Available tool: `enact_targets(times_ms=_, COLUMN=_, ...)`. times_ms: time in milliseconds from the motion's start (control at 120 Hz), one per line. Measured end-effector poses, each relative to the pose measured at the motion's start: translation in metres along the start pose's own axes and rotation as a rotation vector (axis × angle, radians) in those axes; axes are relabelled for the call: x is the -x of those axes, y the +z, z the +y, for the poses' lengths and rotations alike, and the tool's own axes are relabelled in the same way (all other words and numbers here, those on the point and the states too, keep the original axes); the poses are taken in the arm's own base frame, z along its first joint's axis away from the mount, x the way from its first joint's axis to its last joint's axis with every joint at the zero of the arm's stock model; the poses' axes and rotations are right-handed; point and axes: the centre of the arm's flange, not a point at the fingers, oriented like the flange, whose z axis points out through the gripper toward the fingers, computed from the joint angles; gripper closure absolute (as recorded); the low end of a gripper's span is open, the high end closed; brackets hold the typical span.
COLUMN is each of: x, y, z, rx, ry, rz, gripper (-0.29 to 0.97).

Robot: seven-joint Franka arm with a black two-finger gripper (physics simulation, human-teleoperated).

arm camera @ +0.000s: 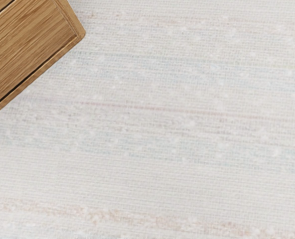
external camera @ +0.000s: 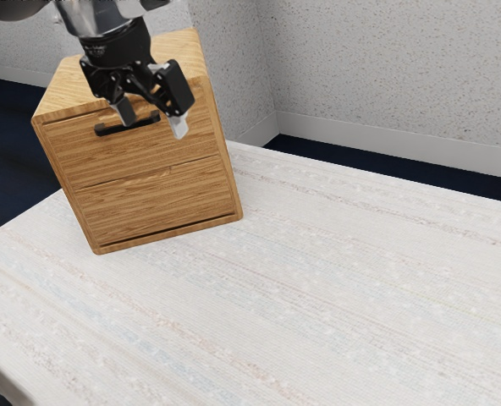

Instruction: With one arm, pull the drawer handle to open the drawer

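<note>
Arm (external camera: pixel 107 25) cut off at exterior view's top; handle (external camera: pixel 115 128) partly hidden behind jaws.

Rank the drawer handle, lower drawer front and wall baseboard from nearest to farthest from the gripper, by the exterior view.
1. Drawer handle, right at the gripper.
2. Lower drawer front, below it.
3. Wall baseboard, far toward the exterior view's right.

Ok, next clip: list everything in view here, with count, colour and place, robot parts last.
cabinet: one, light brown wood, two drawer fronts, on the table toward the exterior view's left
handle: one, black, on the upper drawer front
table: one, whitish, under the cabinet
wall: grey, behind the table
floor: dark blue, beyond the table
arm: one, silver and black, above the cabinet
fingers: two, black with pale tips, open, by the handle
</note>
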Motion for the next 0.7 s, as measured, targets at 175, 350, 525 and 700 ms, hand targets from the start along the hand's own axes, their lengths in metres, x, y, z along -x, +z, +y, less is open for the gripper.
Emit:
enact_targets(times_ms=175, x=0.002, y=0.014, z=-0.002, rx=-0.008, ry=-0.008, rz=-0.045, gripper=0.0)
enact_targets(times_ms=350, x=0.043, y=0.008, z=-0.005, rx=-0.03, ry=-0.013, rz=-0.112, gripper=0.0)
enact_targets(times_ms=525, x=0.052, y=0.018, z=-0.032, rx=-0.07, ry=-0.067, rz=-0.19, gripper=0.0)
enact_targets(times_ms=700, x=0.046, y=0.021, z=-0.048, rx=-0.164, ry=-0.064, rz=-0.176, gripper=0.0)
